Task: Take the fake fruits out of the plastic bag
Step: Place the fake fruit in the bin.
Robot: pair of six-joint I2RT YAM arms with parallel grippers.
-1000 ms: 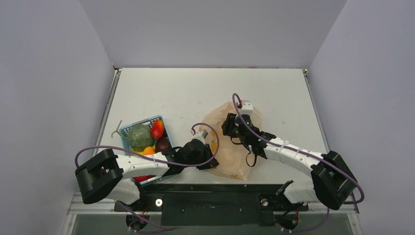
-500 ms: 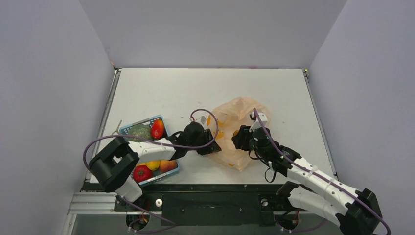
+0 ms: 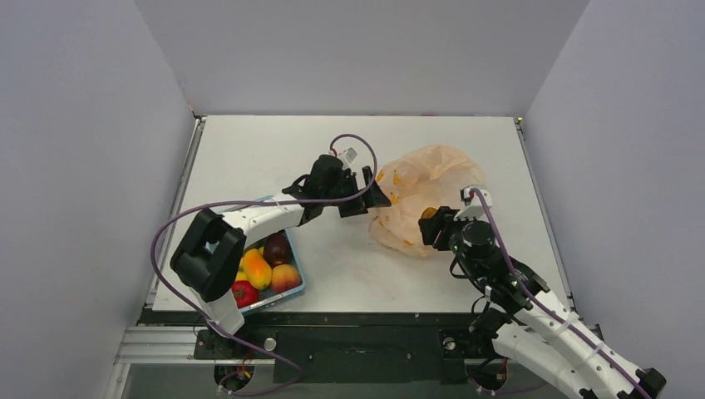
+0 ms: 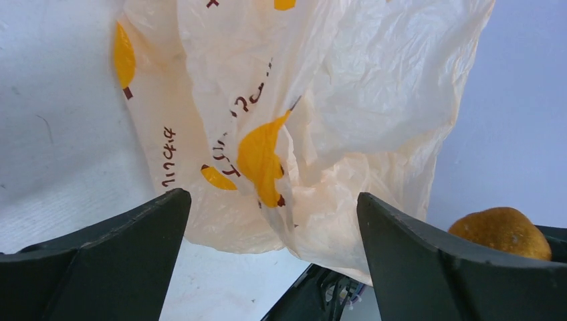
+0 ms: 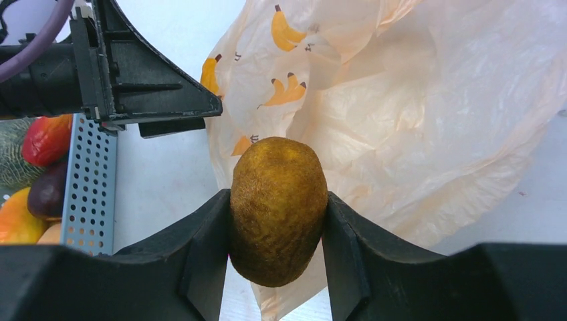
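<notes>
The right hand [image 3: 436, 226] pinches the small brown fruit [image 5: 279, 208], free of the plastic bag [image 3: 420, 179] lying toward 2 o'clock on the bench [image 3: 274, 158], while the left hand [image 3: 376, 195] is spread at the bag's 9 o'clock edge; probably near done, though the bag's inside is hidden.

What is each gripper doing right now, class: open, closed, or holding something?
Left gripper: open, holding nothing, facing the bag.
Right gripper: closed on the brown fruit.

Pale peach bag [image 5: 434, 100] printed with yellow bananas; brown fruit [image 5: 278, 207].
</notes>
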